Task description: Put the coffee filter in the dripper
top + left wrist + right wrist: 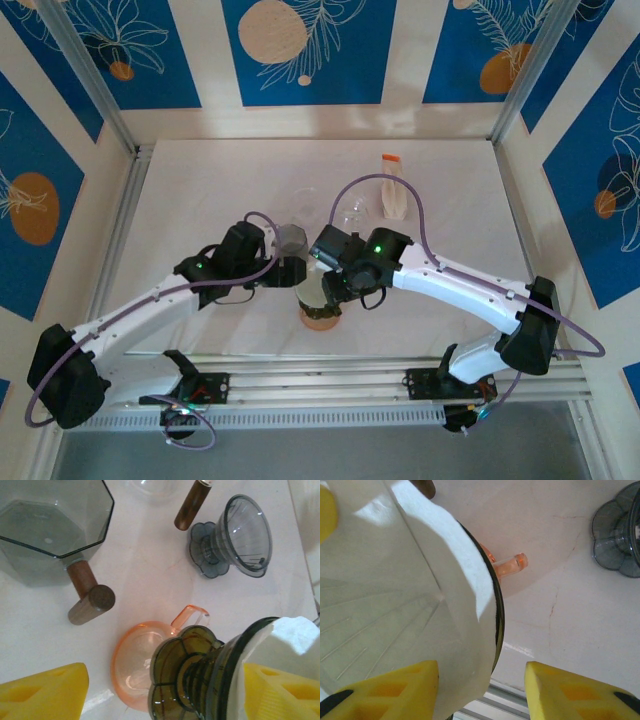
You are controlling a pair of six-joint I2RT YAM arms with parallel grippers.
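The left gripper [160,687] stands open at the near centre of the table. Its left finger is clear of everything and its right finger lies against the coffee filter [395,580]. The filter already sits inside the olive dripper [200,675], its paper edge standing above the rim. The dripper stands upright on an orange cup [131,662]. To the right, the right gripper [482,690] straddles the rim, one finger on the paper inside and one outside; I cannot tell whether it clamps.

The risks, as I judge them:
- The left finger could drag or crease the paper on withdrawal.
- A loose right hold could let the dripper slide off the cup.
- A wide swing could knock the grey dripper [245,532] standing upright nearby.
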